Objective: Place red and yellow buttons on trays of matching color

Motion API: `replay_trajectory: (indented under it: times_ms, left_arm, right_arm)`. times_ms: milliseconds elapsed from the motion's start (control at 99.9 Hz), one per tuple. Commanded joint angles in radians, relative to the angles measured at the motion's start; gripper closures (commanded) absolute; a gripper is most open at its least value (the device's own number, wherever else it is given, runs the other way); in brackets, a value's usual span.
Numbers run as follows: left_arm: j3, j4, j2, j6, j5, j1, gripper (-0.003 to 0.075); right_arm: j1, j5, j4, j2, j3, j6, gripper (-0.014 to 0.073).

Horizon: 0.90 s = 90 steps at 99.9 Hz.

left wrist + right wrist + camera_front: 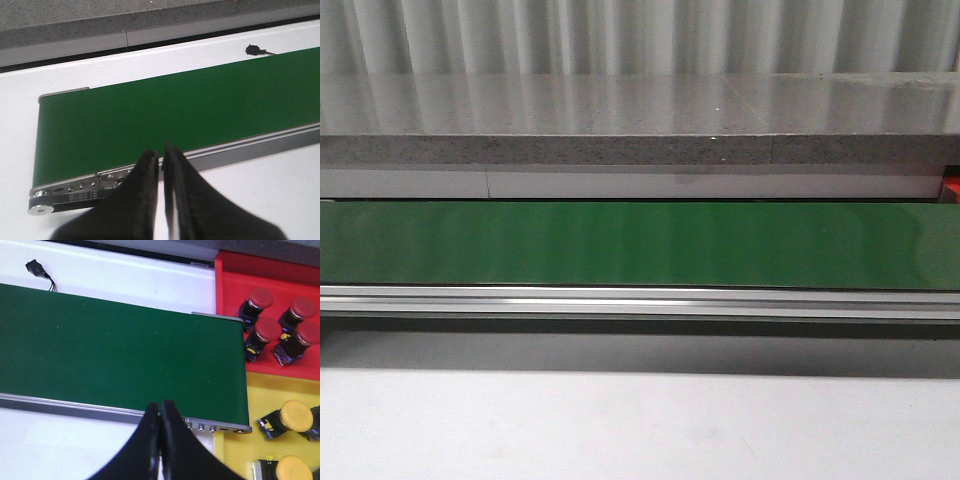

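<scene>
In the right wrist view a red tray (229,271) holds several red buttons (261,298), and beside it a yellow tray (239,452) holds two visible yellow buttons (296,415). Both trays sit just past the end of the green conveyor belt (115,345). No button shows on the belt in any view. My right gripper (159,405) is shut and empty over the belt's near rail. My left gripper (161,150) is shut and empty over the near rail at the belt's other end (150,115). Neither gripper shows in the front view.
The belt (640,245) runs across the front view, with a grey stone ledge (640,120) behind it and white table (640,420) in front. A sliver of the red tray (953,186) shows at far right. A black connector (254,49) lies on the white surface beyond the belt.
</scene>
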Motion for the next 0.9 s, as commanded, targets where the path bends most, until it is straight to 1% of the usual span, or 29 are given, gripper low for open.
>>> replay_trajectory:
  times_ms: [0, 260, 330, 400, 430, 580, 660, 801, 891]
  left_arm:
    - [-0.028, -0.018, 0.007, 0.001, -0.069, -0.008, 0.0726]
    - [-0.028, -0.018, 0.007, 0.001, -0.069, -0.008, 0.0726]
    - [-0.028, -0.018, 0.007, 0.001, -0.069, -0.008, 0.0726]
    - [-0.028, -0.018, 0.007, 0.001, -0.069, -0.008, 0.0726]
    - [-0.028, -0.018, 0.007, 0.001, -0.069, -0.008, 0.0726]
    - [-0.028, -0.018, 0.007, 0.001, -0.069, -0.008, 0.0726]
    - [-0.028, -0.018, 0.007, 0.001, -0.069, -0.008, 0.0726]
    - [-0.028, -0.018, 0.007, 0.001, -0.069, -0.008, 0.0726]
    - [-0.028, -0.018, 0.007, 0.001, -0.069, -0.008, 0.0726]
  right_arm:
    - [-0.006, -0.095, -0.039, -0.056, 0.027, -0.006, 0.066]
    - [-0.006, -0.176, -0.039, -0.27, 0.204, 0.002, 0.066]
    - [-0.008, -0.227, -0.039, -0.313, 0.264, 0.003, 0.066]
    - [-0.033, -0.302, -0.032, -0.356, 0.327, -0.001, 0.066]
    - [-0.05, -0.349, -0.01, -0.377, 0.361, -0.012, 0.066]
    - [-0.157, -0.557, 0.107, -0.468, 0.499, -0.154, 0.066]
    - [-0.187, -0.641, 0.118, -0.53, 0.569, -0.175, 0.066]
    - [-0.207, -0.681, 0.126, -0.629, 0.677, -0.175, 0.066]
    - [-0.207, -0.685, 0.166, -0.691, 0.73, -0.175, 0.066]
